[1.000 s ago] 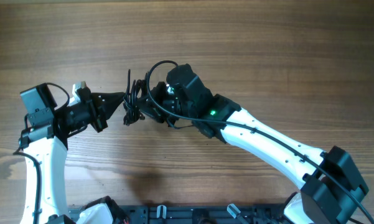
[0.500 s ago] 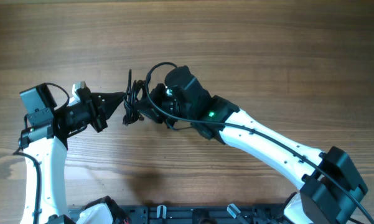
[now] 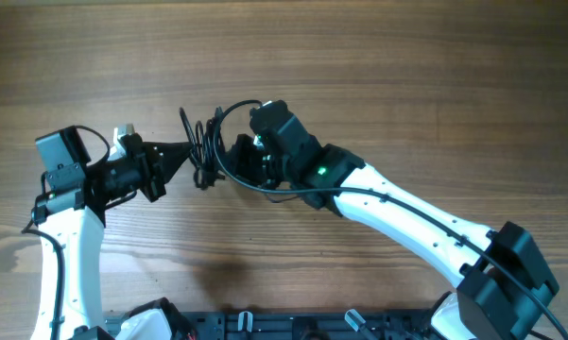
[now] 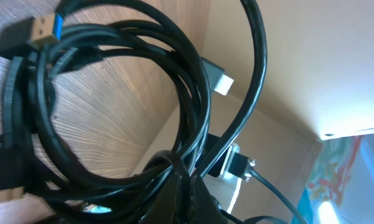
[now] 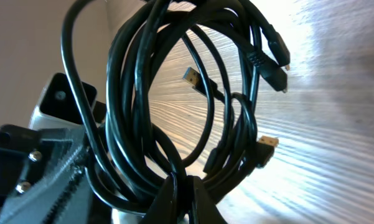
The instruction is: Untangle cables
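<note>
- Hanging between the two arms, the cables [image 3: 204, 151] formed one coiled bundle, probably lifted off the bench [image 3: 378, 57].
- The left jaws were closed tight on the bundle from its left side, and the right jaws were closed tight on it from its right side.
- The loops stood on edge, with their long axis across the line joining the jaws.
- Neither arm was nearer, so a pull would run left against right.
- Which cord each held could not be told, because the strands overlapped.
</note>
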{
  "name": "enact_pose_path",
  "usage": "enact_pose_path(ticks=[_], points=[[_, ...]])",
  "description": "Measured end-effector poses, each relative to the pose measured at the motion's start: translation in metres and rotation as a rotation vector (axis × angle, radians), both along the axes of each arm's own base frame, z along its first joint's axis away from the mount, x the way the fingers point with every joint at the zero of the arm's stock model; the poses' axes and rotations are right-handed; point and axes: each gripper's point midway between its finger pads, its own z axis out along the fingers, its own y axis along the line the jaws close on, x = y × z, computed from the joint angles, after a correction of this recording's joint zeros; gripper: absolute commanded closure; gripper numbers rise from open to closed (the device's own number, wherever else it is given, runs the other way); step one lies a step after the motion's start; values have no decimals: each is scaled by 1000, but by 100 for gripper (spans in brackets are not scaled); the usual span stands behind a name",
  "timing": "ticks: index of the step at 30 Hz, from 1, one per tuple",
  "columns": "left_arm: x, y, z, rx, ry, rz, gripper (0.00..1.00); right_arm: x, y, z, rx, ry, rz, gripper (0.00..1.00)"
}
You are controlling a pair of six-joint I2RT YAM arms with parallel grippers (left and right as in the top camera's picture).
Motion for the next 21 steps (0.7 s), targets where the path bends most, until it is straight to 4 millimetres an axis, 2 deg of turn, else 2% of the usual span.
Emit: enact_pose_path(ticks=[5, 7, 8, 10, 15, 16, 17, 19, 21], points=[[1, 1, -9, 43, 24, 15, 96, 7, -22, -10, -75, -29, 62, 96], [4, 6, -11, 64, 16, 35, 96, 16, -46, -24, -147, -3, 34, 96], [4, 10, -12, 73, 19, 50, 96, 27, -68, -38, -199, 8, 2, 96], [5, 12, -13, 81, 19, 55, 96, 42, -90, -45, -236, -1, -32, 96], [-1, 12, -21, 89, 74, 62, 96, 55, -109, -47, -273, -49, -19, 96], [-4, 12, -24, 97, 91, 65, 91, 56, -110, -47, -274, -52, -15, 96], [-6, 12, -27, 104, 105, 65, 79, 56, -110, -47, -272, -55, -9, 96], [-10, 11, -32, 115, 127, 56, 64, 53, -107, -45, -256, -53, 14, 96], [-13, 7, -34, 126, 136, 39, 59, 50, -102, -43, -229, -47, 32, 96]])
